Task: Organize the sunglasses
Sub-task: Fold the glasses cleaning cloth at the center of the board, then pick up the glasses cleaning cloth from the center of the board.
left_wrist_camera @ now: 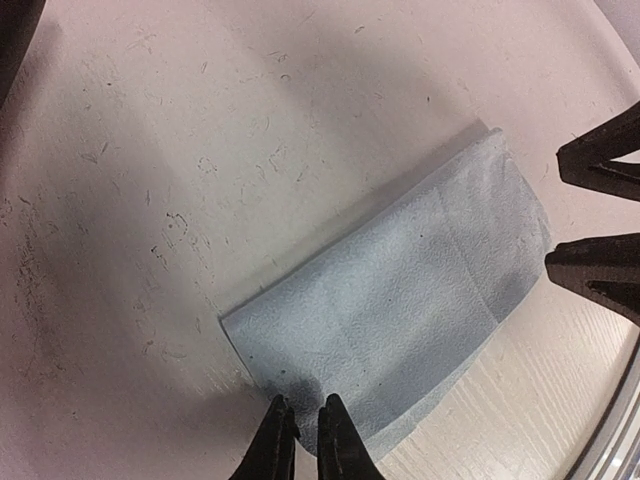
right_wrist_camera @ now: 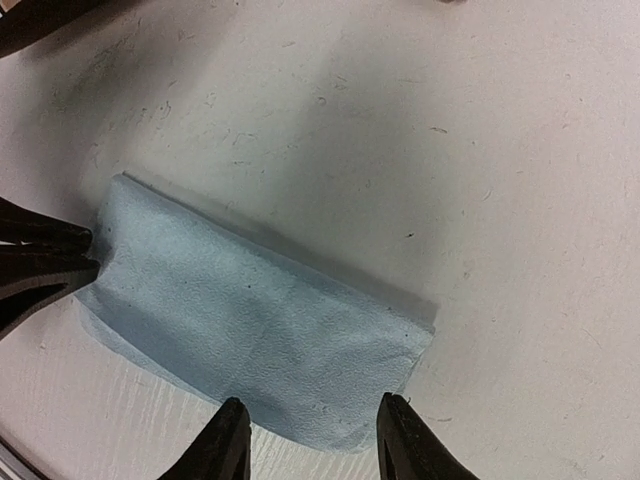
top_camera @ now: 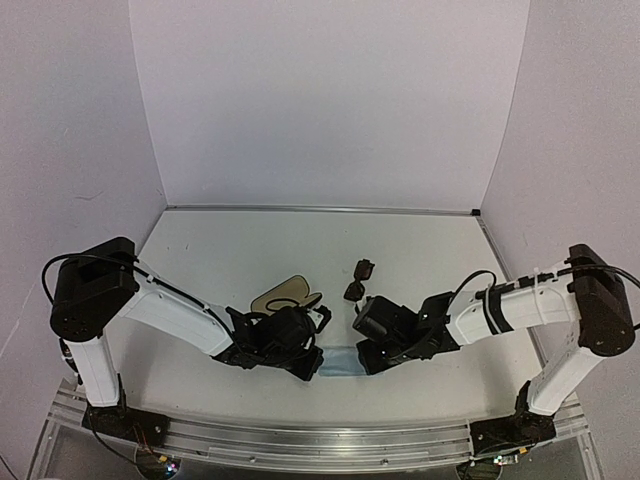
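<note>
The sunglasses (top_camera: pixel 358 280) lie folded on the table beyond both grippers, dark frame and dark lenses, held by neither. The black oval case (top_camera: pixel 285 296) lies open to their left, tan lining up. The light blue cloth (top_camera: pixel 338 362) lies folded flat between the grippers. It also shows in the left wrist view (left_wrist_camera: pixel 400 320) and the right wrist view (right_wrist_camera: pixel 250 320). My left gripper (left_wrist_camera: pixel 300 435) stands over the cloth's left corner, its jaws a narrow gap apart. My right gripper (right_wrist_camera: pixel 310 440) is open, its fingers astride the cloth's right end.
White walls close the table at the back and both sides. A metal rail (top_camera: pixel 300 440) runs along the near edge under the arm bases. The right gripper's fingers (left_wrist_camera: pixel 600 275) show at the right edge of the left wrist view.
</note>
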Motion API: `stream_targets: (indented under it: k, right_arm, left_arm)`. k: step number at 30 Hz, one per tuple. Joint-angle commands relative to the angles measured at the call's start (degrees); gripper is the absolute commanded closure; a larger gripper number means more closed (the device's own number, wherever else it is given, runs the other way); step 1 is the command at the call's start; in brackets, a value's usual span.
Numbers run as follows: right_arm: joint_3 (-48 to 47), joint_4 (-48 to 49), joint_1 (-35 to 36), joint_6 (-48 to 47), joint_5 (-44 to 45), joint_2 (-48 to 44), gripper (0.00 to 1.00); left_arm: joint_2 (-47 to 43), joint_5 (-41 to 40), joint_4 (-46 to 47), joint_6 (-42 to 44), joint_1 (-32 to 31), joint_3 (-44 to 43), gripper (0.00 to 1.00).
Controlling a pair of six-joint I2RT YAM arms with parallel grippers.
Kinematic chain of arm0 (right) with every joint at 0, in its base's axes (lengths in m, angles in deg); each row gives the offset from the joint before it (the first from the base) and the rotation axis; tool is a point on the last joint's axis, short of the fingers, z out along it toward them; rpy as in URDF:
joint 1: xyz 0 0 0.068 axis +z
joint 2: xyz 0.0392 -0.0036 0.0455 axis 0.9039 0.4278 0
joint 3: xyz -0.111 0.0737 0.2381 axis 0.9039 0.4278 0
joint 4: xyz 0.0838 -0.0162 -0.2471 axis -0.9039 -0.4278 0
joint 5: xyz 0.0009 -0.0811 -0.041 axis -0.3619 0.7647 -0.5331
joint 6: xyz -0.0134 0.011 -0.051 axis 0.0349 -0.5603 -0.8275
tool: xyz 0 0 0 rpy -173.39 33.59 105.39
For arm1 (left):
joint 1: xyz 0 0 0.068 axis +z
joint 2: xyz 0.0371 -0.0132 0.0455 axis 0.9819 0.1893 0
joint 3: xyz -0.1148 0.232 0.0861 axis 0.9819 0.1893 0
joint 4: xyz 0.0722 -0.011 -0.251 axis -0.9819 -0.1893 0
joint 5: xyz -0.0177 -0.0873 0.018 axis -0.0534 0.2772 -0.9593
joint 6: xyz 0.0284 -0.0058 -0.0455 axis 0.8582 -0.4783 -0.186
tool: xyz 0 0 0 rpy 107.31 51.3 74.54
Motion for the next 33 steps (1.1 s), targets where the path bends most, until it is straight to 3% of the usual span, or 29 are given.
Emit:
stream_targets:
  k: [1, 14, 33]
  right_arm:
    - [-0.2, 0.2, 0.2, 1.0, 1.8, -0.8, 0.55]
    - [-0.1, 2.4, -0.7, 1.2, 1.8, 0.8, 0.47]
    - [0.2, 6.2, -2.8, -0.5, -0.9, 2.1, 0.47]
  left_arm:
    - [-0.7, -0.1, -0.8, -0.6, 0.3, -0.7, 0.91]
    - [-8.7, -3.3, -1.9, -1.1, -0.1, 1.2, 0.83]
    - [-8.2, -0.8, -4.3, -1.7, -1.6, -0.5, 0.76]
